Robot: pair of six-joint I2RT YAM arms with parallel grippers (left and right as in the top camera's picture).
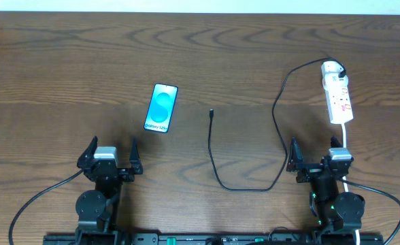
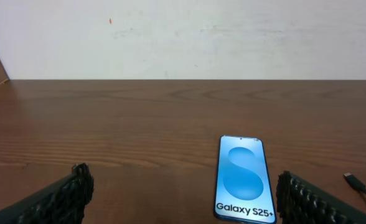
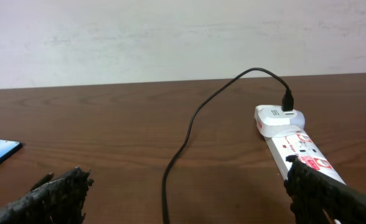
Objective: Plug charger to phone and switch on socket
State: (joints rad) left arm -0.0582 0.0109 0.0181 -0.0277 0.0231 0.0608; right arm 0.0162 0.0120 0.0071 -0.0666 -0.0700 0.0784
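Note:
The phone (image 1: 162,107) lies flat on the wooden table, left of centre, its blue screen up. In the left wrist view the phone (image 2: 245,180) sits just inside the right finger of my left gripper (image 2: 184,186), which is open and empty. The charger's small black plug (image 1: 211,113) lies loose to the right of the phone. Its cable loops down and back up to a white adapter (image 3: 279,118) at the far end of the socket (image 1: 337,92). My right gripper (image 3: 186,177) is open, with the cable (image 3: 165,180) running along the table ahead of it and the socket (image 3: 298,144) by its right finger.
The socket's white cord (image 1: 345,139) runs down towards the right arm's base. Both arms rest near the table's front edge, the left gripper (image 1: 112,148) and the right gripper (image 1: 314,151) pointing away. A pale wall stands behind the table.

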